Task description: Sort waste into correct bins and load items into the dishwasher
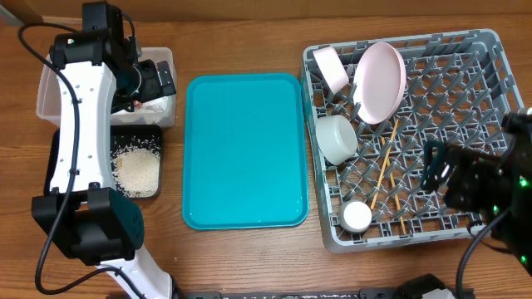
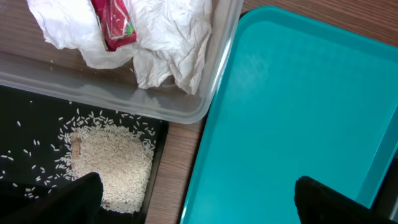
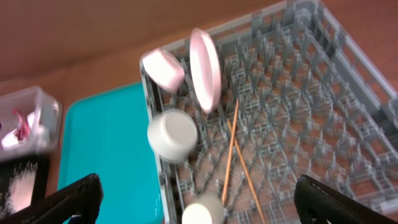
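The grey dish rack holds a large pink-white plate on edge, a smaller plate, a pale bowl, a white cup and two chopsticks. My right gripper hovers open and empty over the rack's near right part. My left gripper is open and empty at the clear tub, which holds a crumpled napkin and a red wrapper. Rice lies in the black tray.
A bare teal tray lies between the bins and the rack, its left edge close to the tub and black tray. The left arm's white link reaches over the tub and black tray. The table is wood.
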Robot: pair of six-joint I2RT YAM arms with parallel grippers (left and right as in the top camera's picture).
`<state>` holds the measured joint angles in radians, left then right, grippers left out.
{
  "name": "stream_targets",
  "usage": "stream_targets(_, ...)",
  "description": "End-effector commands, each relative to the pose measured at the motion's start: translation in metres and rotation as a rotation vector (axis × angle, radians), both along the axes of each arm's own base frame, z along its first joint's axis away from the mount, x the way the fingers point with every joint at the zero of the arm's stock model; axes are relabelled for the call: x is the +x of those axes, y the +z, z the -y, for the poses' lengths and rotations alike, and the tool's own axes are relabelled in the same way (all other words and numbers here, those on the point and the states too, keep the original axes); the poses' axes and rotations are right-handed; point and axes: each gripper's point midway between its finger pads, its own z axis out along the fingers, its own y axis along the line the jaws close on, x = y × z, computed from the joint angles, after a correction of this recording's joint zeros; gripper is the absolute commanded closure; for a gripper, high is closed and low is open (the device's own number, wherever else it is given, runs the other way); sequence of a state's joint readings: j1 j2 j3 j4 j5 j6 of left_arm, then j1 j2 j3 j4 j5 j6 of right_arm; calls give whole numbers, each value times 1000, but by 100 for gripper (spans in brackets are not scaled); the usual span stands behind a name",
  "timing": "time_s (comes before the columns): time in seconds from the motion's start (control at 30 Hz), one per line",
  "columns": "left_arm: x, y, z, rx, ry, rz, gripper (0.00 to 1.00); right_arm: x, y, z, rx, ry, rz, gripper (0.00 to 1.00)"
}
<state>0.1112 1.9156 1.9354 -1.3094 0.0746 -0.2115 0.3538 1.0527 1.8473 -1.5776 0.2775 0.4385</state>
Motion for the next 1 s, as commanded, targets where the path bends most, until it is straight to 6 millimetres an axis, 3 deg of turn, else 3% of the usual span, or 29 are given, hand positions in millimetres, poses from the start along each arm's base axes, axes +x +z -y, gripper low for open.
stream_targets(0.0, 4, 6, 1, -3, 2, 21, 0, 12, 0, 9, -57, -5, 56, 0)
stream_targets(0.13, 4, 6, 1, -2, 2, 21, 0, 27, -1, -1, -109, 163, 185, 0)
stream_targets(0.23, 4, 6, 1, -2, 3, 21, 0, 33, -13, -1, -112, 192, 267, 0)
stream_targets(0.37, 4, 6, 1, -2, 3, 21, 0, 40, -45, 5, -105, 162, 358, 0)
stream_targets(0.67, 4, 6, 1, -3, 3, 21, 0, 46, -120, -3, -71, 210, 580, 0)
stream_targets(0.97, 4, 6, 1, -2, 2, 21, 0, 44, -180, -4, -83, 215, 738, 0)
